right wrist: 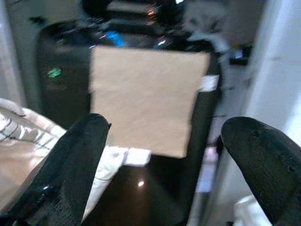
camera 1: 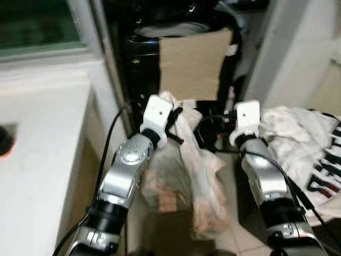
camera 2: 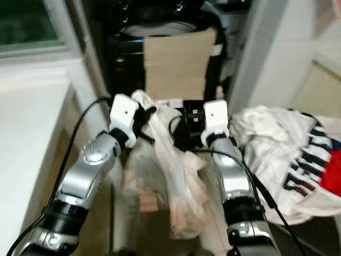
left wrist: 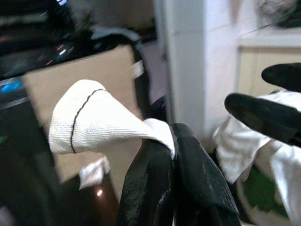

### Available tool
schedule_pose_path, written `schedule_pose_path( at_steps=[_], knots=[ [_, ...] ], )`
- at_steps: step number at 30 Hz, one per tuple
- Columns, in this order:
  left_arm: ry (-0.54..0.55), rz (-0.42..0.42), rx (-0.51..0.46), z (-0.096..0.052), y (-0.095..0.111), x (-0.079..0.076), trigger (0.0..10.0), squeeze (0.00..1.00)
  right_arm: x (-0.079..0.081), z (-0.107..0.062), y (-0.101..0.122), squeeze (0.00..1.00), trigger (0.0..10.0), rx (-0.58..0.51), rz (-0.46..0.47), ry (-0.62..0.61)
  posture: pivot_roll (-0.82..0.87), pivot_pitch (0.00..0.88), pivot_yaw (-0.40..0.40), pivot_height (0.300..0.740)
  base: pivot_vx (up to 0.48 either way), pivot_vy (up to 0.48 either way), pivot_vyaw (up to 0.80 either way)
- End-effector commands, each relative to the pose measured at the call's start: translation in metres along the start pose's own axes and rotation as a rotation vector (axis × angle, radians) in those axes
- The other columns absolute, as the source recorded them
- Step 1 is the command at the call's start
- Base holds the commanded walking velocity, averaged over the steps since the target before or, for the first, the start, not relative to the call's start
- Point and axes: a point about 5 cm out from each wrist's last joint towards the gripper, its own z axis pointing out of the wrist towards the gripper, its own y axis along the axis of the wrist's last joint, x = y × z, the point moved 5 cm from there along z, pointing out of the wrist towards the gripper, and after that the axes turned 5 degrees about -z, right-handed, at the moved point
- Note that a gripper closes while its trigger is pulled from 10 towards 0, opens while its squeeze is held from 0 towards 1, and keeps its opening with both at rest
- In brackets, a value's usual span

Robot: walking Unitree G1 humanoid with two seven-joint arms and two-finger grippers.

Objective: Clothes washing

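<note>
While pinched shut on a pale pink, crumpled cloth garment (camera 1: 200,176), the left end effector (left wrist: 171,141) holds it hanging before a black washing machine (camera 1: 136,69).
Right end effector (right wrist: 164,160) spread wide, holding nothing; white printed laundry heap (camera 1: 303,144) to its right.

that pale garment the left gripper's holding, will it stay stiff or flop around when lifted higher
Probably floppy: the pale garment hangs in long limp folds below the left gripper, which pinches one corner. It looks thin and likely light. It may swing and snag on the right gripper, open beside it.
</note>
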Motion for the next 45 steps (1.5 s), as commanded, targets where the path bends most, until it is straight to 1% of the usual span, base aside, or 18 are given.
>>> schedule_pose_path(
  at_steps=[1,6,9,17,29,30,31,34,37,38,41,45],
  knots=[
    [0.011,0.025,-0.045,0.004,0.012,0.003,0.0,0.00,0.000,0.001,0.001,0.00,10.0,-0.006,-0.008,0.004,-0.15,0.000,0.047,0.740,0.428,0.000,0.00],
    [0.027,0.007,-0.040,0.006,0.009,0.000,0.0,0.00,0.003,0.004,-0.002,0.00,10.0,0.011,-0.018,0.027,-0.15,0.000,0.024,0.740,0.415,0.000,0.00],
    [0.038,-0.009,-0.047,0.005,0.009,0.002,0.0,0.00,0.004,0.004,-0.003,0.00,10.0,0.015,-0.026,0.036,-0.15,0.000,0.022,0.740,0.000,0.000,0.00],
    [0.053,-0.012,-0.060,0.004,0.011,0.004,0.0,0.00,0.001,0.008,-0.003,0.00,10.0,0.023,-0.035,0.041,-0.14,0.000,0.016,0.740,0.000,0.000,0.00],
    [0.052,0.002,-0.067,0.007,0.013,0.003,0.0,0.00,0.004,0.011,-0.002,0.00,10.0,0.019,-0.031,0.050,-0.14,0.000,0.026,0.740,0.000,-0.403,0.00],
    [0.070,-0.006,-0.058,0.007,0.010,0.006,0.0,0.00,0.004,0.011,-0.002,0.00,10.0,0.017,-0.031,0.051,-0.15,0.000,0.027,0.740,0.000,-0.450,0.00],
    [0.109,-0.023,-0.043,0.007,0.006,0.015,0.0,0.00,0.004,0.011,-0.001,0.00,10.0,0.016,-0.032,0.049,-0.15,0.000,0.025,0.740,0.000,-0.439,0.00],
    [0.162,-0.037,-0.034,0.005,0.002,0.028,0.0,0.00,0.001,0.011,-0.001,0.00,10.0,0.017,-0.032,0.046,-0.16,0.000,0.020,0.740,0.169,-0.416,0.00],
    [0.179,-0.044,-0.032,0.003,0.000,0.031,0.0,0.00,0.002,0.011,-0.002,0.00,10.0,0.018,-0.036,0.050,-0.20,0.000,0.037,0.740,0.280,-0.386,0.00],
    [0.190,-0.059,-0.028,0.002,-0.002,0.032,0.0,0.00,0.004,0.011,-0.001,0.00,10.0,0.017,-0.045,0.058,-0.22,0.000,0.057,0.740,0.281,-0.386,0.00],
    [0.195,-0.084,-0.026,0.001,-0.004,0.032,0.0,0.00,0.007,0.011,0.000,0.00,10.0,0.017,-0.044,0.062,-0.21,0.000,0.057,0.740,0.115,-0.110,0.00],
    [0.216,-0.062,-0.022,-0.003,-0.005,0.042,0.0,0.00,0.017,0.014,0.001,0.00,10.0,0.013,-0.049,0.094,-0.21,0.000,0.072,0.740,0.000,0.000,0.00]
  ],
)
